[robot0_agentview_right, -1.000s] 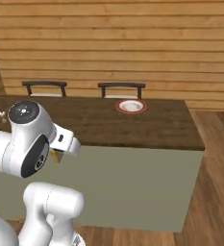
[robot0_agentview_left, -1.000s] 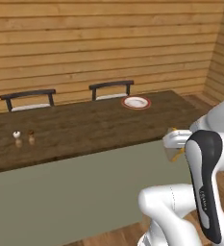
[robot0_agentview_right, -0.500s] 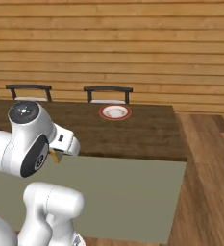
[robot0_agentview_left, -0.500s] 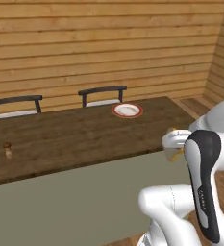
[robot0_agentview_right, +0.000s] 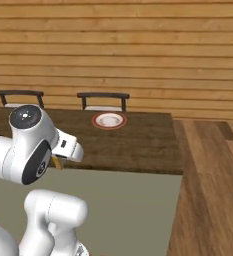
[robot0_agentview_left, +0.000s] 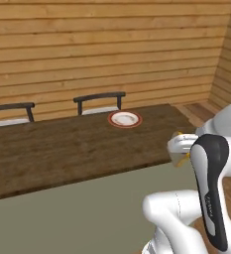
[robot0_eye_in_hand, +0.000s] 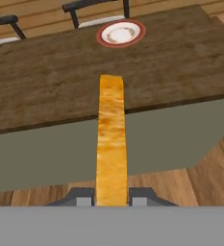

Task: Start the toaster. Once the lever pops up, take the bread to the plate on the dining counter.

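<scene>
Pincer (robot0_eye_in_hand: 111,198) closed on the bread (robot0_eye_in_hand: 111,139), jaws narrow, one tip each side of the slice w/ both flat faces pinched. Hand view: slice seen edge-on, golden crust running from 6 o'clock up toward 12, its far end over the near edge of the dining counter (robot0_eye_in_hand: 46,86). Slice is in the air, not touching the counter.

The plate (robot0_eye_in_hand: 121,33) sits on the counter at approx 12 o'clock from the bread's tip, well apart, near the counter's far edge. Plate bare, red rim visible. In left base view plate (robot0_agentview_left: 125,119) is just in front of a dark chair (robot0_agentview_left: 99,101); 2nd chair (robot0_agentview_left: 10,112) at 9 o'clock of it. Right base view: plate (robot0_agentview_right: 108,120) at 1 o'clock from the arm's big joint, counter (robot0_agentview_right: 138,145) ending at 3 o'clock on wood floor (robot0_agentview_right: 213,175).
</scene>
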{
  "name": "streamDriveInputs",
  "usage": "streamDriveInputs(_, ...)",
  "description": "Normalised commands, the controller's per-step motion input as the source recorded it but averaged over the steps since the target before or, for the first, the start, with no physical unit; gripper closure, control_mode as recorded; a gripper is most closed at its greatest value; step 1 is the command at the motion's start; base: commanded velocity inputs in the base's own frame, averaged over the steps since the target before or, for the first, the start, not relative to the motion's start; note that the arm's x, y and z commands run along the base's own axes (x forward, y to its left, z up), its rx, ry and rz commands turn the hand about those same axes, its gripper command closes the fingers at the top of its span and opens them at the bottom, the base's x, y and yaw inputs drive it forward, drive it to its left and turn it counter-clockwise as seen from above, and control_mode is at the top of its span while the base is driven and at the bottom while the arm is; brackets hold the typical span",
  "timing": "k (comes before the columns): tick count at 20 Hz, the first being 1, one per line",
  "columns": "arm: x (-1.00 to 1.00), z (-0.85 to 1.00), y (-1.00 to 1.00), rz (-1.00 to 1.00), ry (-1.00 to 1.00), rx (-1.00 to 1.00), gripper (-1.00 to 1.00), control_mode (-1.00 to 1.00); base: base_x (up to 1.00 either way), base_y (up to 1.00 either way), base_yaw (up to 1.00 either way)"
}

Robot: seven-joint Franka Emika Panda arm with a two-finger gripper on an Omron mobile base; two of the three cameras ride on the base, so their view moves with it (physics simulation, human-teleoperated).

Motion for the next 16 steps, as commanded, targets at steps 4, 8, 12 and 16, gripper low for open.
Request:
streamDriveInputs(4,0.00,0.00,0.00,0.00,0.00,0.00,1.00,1.00,0.54,-0.13,0.03)
streamDriveInputs(8,0.00,0.00,0.00,0.00,0.00,0.00,1.00,1.00,0.86,-0.21,0.06)
streamDriveInputs(12,0.00,0.00,0.00,0.00,0.00,0.00,1.00,1.00,0.66,-0.28,0.05)
streamDriveInputs(16,0.00,0.00,0.00,0.00,0.00,0.00,1.00,1.00,0.20,-0.22,0.09)
